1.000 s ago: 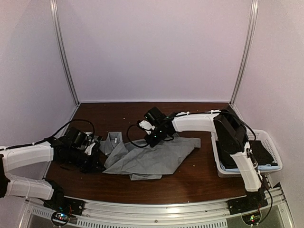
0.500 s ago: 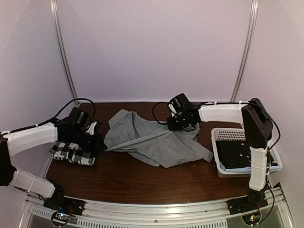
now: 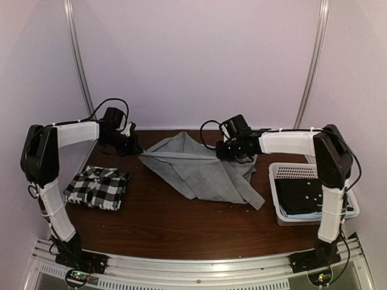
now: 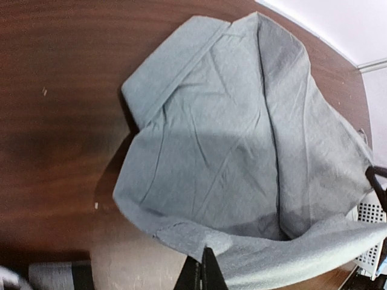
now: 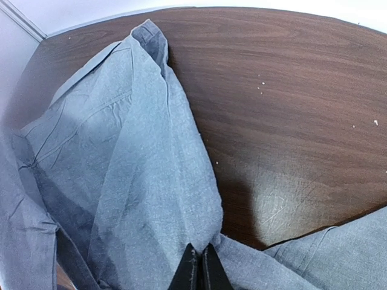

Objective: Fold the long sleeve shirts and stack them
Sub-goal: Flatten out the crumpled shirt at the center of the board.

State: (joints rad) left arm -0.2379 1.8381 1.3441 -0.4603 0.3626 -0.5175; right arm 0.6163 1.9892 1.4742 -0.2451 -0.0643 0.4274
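Observation:
The grey shirt (image 3: 202, 169) is stretched between both grippers at the back of the table, its lower part trailing on the wood toward the front right. My left gripper (image 3: 134, 147) is shut on the shirt's left edge (image 4: 242, 181). My right gripper (image 3: 225, 150) is shut on it right of its middle. The black-and-white checked shirt (image 3: 97, 186) lies folded in a small rectangle at the left of the table, apart from both grippers.
A white basket (image 3: 344, 187) holding dark cloth stands at the right edge of the table. White walls and metal posts close in the back corners. The table's front rail (image 3: 199, 266) runs along the bottom.
Both grippers have lifted the grey shirt and carried it toward the back, spreading it between them. The left arm has swung away from the checked shirt, which now lies uncovered.

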